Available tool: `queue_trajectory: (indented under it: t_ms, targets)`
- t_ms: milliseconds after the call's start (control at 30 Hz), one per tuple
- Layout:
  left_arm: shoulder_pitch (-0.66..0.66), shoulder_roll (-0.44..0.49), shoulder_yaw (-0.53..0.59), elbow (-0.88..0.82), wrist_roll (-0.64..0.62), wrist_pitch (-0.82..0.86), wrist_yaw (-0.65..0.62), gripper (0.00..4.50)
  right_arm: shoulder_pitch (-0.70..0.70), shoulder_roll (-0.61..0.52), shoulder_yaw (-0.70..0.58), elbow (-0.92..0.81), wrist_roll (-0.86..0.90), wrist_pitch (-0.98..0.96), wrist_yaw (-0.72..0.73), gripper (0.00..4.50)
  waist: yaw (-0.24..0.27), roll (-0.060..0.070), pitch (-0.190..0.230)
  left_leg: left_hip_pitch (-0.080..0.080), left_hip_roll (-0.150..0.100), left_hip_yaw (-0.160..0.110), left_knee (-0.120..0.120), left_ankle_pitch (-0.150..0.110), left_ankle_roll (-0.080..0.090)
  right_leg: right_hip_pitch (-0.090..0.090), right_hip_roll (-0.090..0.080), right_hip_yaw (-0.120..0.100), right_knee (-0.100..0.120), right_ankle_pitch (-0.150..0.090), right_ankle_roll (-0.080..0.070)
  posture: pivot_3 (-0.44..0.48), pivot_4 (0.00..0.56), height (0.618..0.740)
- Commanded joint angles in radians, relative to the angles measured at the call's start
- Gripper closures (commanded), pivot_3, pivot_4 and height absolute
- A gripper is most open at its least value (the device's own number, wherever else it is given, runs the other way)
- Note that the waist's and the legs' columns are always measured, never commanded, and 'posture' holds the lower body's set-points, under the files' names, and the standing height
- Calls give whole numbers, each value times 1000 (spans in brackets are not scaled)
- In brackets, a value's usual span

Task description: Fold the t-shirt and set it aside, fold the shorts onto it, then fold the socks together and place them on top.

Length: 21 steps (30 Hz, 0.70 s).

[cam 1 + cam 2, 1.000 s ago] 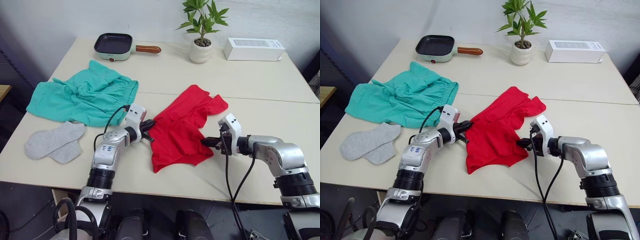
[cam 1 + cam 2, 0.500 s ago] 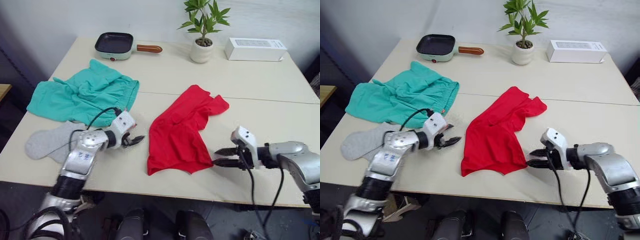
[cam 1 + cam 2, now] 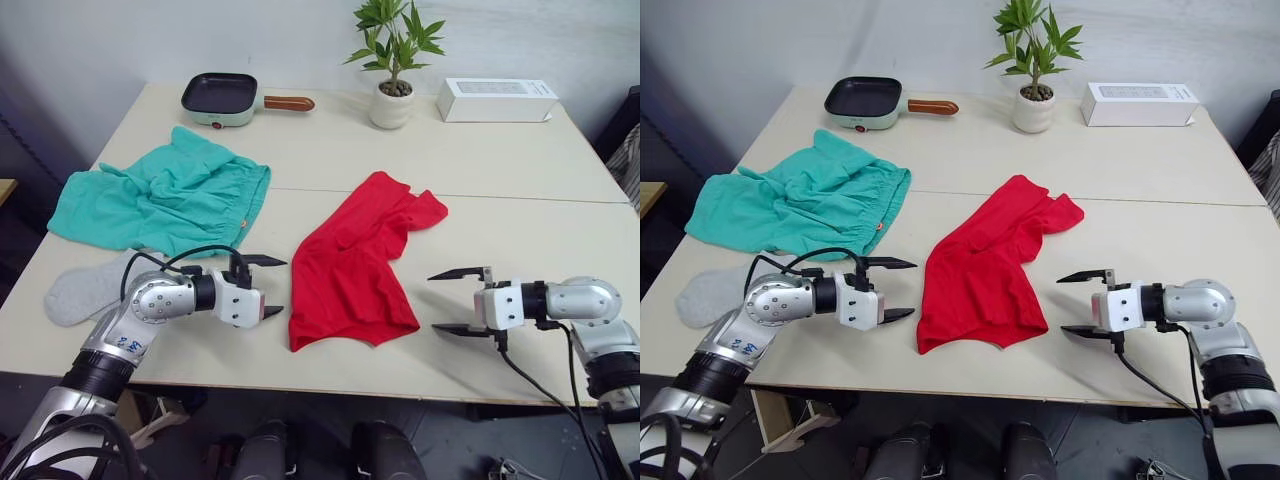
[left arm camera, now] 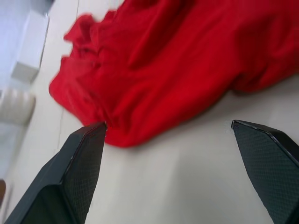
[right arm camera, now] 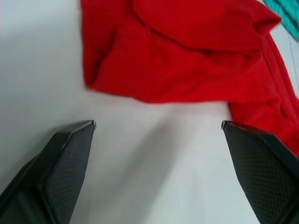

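Flanking the crumpled red t-shirt (image 3: 360, 265), left hand (image 3: 268, 287) and right hand (image 3: 458, 301), both spread.

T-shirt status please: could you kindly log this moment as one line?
t-shirt: crumpled, unfolded, on table | left claw: open, beside it | right claw: open, beside it | shorts, socks: untouched

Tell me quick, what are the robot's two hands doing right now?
Left gripper: open, holding nothing, beside the t-shirt.
Right gripper: open, holding nothing, on the t-shirt's other side.
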Motion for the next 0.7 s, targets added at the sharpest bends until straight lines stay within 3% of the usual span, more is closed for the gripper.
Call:
queue_trajectory:
  t_ms: [33, 533, 633, 700]
  targets:
    - [-10, -37, -67, 65, 5, -110, -37, 0, -10, 37, 73, 39, 4, -106, 54, 63, -1, 0, 0, 1, 0, -1, 0, 0, 0, 1, 0, 0, 0, 0, 0, 0, 150, 740]
    - [-76, -100, -114, 143, 11, -205, -60, 0, -77, 129, 145, 114, -102, -142, -70, 63, -13, 0, -1, 7, 2, 0, 0, -1, -1, 6, 0, -1, 1, -1, -1, 0, 150, 740]
    - [-90, -106, -116, 164, 17, -209, -57, 0, -100, 115, 146, 157, -169, -128, -125, 443, -16, -1, -1, 8, 2, 0, 0, -1, -1, 6, 0, -1, 1, -1, -1, 0, 150, 740]
    - [-97, -107, -116, 175, 21, -212, -54, 0, -105, 107, 151, 176, -181, -121, -143, 966, -17, -1, -2, 10, 2, 0, 0, -2, -2, 8, 0, -1, 2, -1, -2, 0, 150, 740]
